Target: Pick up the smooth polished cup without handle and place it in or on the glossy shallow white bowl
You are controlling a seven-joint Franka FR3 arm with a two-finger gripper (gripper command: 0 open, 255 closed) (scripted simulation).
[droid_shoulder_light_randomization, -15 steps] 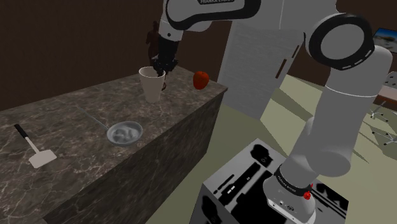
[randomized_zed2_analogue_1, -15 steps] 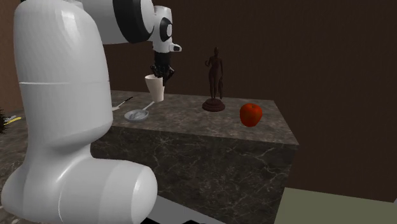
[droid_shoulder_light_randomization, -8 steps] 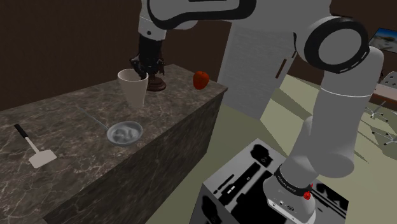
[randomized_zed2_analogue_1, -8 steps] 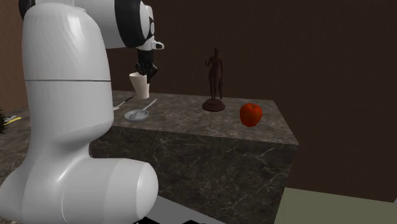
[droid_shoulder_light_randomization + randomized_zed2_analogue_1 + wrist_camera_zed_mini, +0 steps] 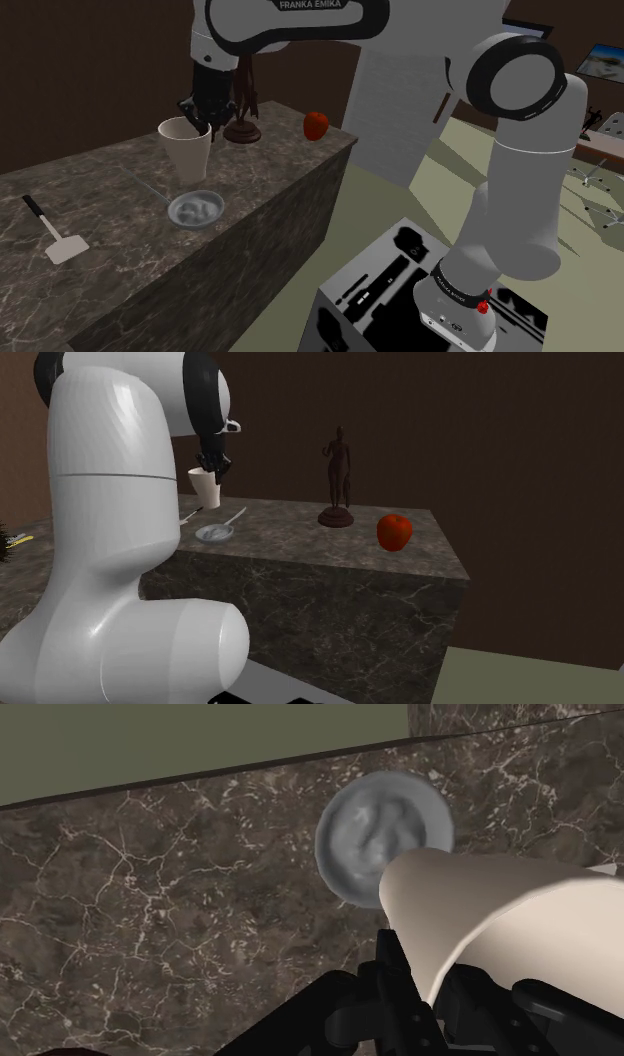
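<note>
A plain cream cup point(image 5: 187, 150) without a handle hangs upright above the dark marble counter point(image 5: 100, 180), my gripper point(image 5: 205, 118) shut on its rim. The shallow grey-white bowl point(image 5: 196, 208) rests on the counter just below and in front of the cup. In the second exterior view the cup point(image 5: 206, 487) hangs under the gripper point(image 5: 212, 464), up and behind the bowl point(image 5: 214, 533). From the wrist, the cup point(image 5: 500, 914) stretches away from the gripper point(image 5: 435, 996) and its base overlaps the edge of the bowl point(image 5: 370, 834).
A spatula point(image 5: 55, 238) lies at the counter's near-left end. A thin spoon point(image 5: 235, 515) lies just behind the bowl. A dark figurine point(image 5: 242, 128) and a red apple point(image 5: 316, 124) stand at the far end. The counter edge point(image 5: 270, 205) drops off close beside the bowl.
The arm has carried the cup toward the shoulder view's left, away from the figurine and closer to a spot over the bowl. The grip has stayed the same.
</note>
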